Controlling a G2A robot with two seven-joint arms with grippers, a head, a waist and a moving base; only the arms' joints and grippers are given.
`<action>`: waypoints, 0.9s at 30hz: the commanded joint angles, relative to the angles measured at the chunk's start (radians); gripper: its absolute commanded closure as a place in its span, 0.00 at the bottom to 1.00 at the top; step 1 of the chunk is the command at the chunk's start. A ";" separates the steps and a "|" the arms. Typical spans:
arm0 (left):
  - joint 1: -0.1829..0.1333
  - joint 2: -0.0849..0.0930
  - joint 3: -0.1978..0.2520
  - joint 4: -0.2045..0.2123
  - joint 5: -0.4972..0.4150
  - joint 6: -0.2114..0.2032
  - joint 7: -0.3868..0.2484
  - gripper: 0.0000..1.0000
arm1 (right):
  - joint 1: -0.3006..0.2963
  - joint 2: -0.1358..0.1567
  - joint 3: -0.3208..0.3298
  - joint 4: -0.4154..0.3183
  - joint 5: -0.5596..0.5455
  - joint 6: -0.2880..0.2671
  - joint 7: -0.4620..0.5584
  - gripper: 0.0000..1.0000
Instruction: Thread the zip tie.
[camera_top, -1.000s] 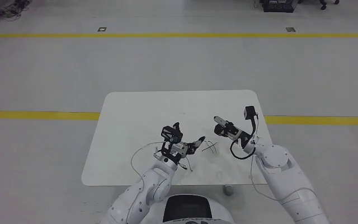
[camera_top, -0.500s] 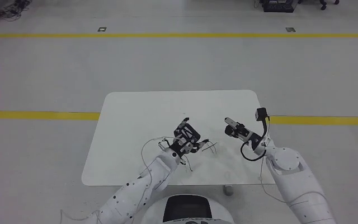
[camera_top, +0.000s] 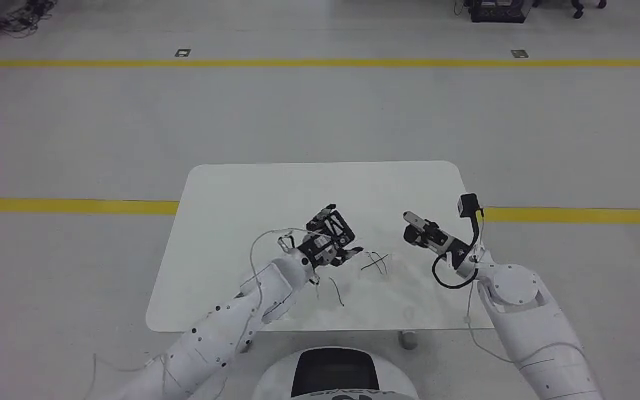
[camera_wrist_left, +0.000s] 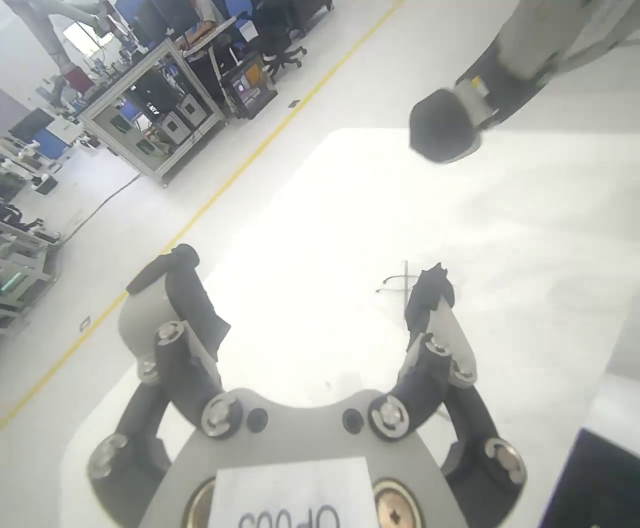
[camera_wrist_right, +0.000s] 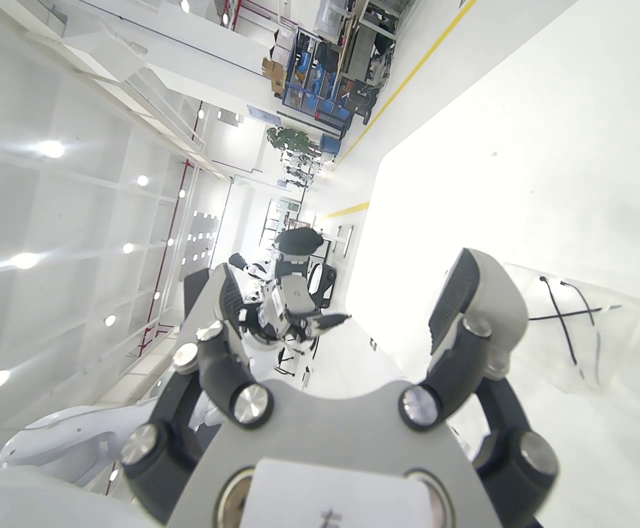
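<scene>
The left gripper (camera_top: 336, 238) hovers over the white table (camera_top: 230, 200), just left of centre in the top view. Its jaws are spread wide and empty, apparently lining up for a pick. Just to its right, three black zip ties (camera_top: 375, 263) lie crossed and flat on the table, untouched, so threading has not begun. Further right, the right gripper (camera_top: 411, 226) hangs above the table, likewise wide open and holding nothing, probably placed to take the other end.
</scene>
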 joint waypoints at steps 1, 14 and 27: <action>-0.080 0.037 0.050 -0.016 0.000 -0.114 -0.088 0.00 | 0.000 0.000 0.000 0.000 0.000 0.000 0.000 0.00; -0.440 0.167 0.596 0.023 -0.001 -0.154 -0.253 0.00 | 0.000 0.000 0.000 0.000 0.000 0.000 0.000 0.00; -0.427 0.151 0.596 0.005 0.000 -0.154 -0.270 0.00 | 0.000 0.000 0.000 0.000 0.000 0.000 0.000 0.00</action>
